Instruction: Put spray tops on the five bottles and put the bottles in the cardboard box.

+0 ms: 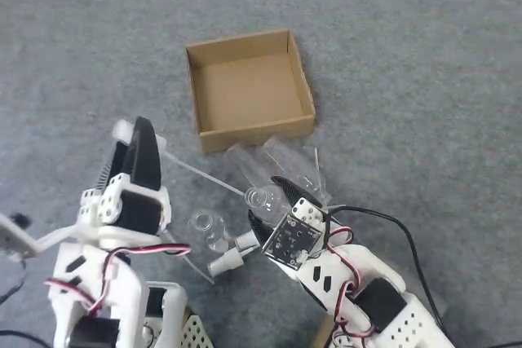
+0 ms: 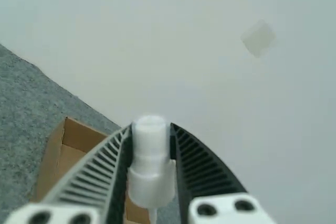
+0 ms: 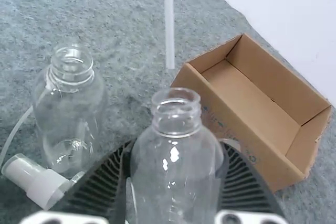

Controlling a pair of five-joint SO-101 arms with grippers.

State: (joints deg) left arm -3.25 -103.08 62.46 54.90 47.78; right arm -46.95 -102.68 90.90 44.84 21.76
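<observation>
1. High view: the box [image 1: 249,91] sits open and with nothing in it at the far middle of the grey tabletop [image 1: 424,79]. The left gripper [image 1: 137,132] is up on the left side, fingers pinching a spray top [image 1: 122,130]. Its thin tube [image 1: 204,177] slants out toward the right arm. The right gripper [image 1: 265,201] is near the middle, fingers clamped on a clear bottle [image 1: 258,196] with its open neck facing up. Can't tell if that bottle is touching the tabletop. A second bottle [image 1: 205,227] stands upright between the two arms, no top on it. Two loose tops [image 1: 227,262] lie just beside it, close to the right gripper. A few more clear bottles [image 1: 245,162] lie on their sides right in front of the box.

2. Left wrist view: both ribbed fingers press on the sides of the white spray top, whose head pokes out past the fingertips. A corner of the box shows below and behind it.

3. Right wrist view: the fingers wrap the held bottle's body, and its bare threaded neck sticks out ahead. The second bottle stands just beside it, with one loose top lying at its base. The box is farther on, off to one side, and the tube crosses the tabletop beyond.
</observation>
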